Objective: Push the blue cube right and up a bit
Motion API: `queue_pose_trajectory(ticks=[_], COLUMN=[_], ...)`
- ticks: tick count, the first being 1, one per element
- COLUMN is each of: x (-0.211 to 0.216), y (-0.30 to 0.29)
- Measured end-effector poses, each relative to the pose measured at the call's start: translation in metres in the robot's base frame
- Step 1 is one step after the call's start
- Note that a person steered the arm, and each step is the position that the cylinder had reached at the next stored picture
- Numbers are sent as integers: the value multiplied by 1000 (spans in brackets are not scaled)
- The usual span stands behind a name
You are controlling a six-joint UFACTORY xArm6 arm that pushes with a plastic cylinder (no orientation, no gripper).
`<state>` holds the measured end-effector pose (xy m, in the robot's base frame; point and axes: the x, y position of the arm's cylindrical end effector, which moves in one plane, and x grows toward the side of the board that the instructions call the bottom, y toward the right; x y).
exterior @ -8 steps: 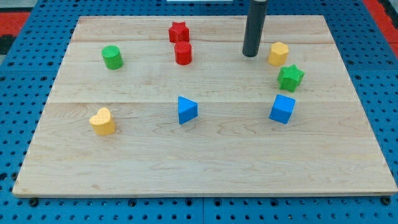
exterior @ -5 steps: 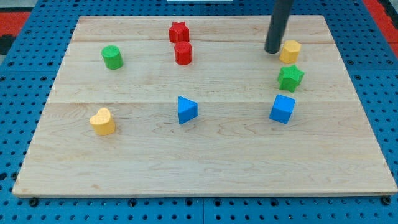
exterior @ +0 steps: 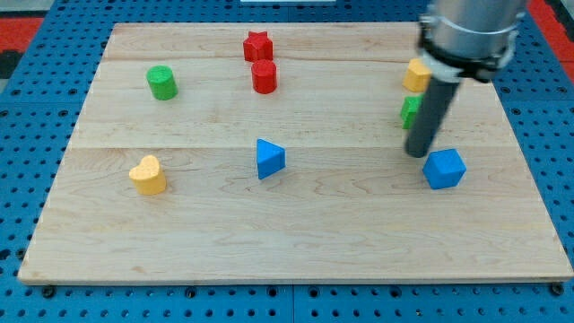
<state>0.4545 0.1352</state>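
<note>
And we've swung level down the board: our tip (exterior: 415,153) now sits bare at ten o'clock of the blue wooden cube (exterior: 444,169), which has slid right but lower. It needs pushing upward yet.

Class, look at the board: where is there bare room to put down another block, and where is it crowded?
Free: the bottom strip below the yellow block, blue wedge and blue cube; also between green cylinder and wedge. Crowded: the right, where my tip touches the cube.
</note>
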Motion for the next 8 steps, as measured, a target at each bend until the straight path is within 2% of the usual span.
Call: queue_pose_trajectory(ticks=[1, 2, 3, 4, 5, 6, 7, 8], x=[-17, -25, -14, 62, 77, 28, 45, 93], y=[18, 96, 153, 117, 67, 60, 54, 29])
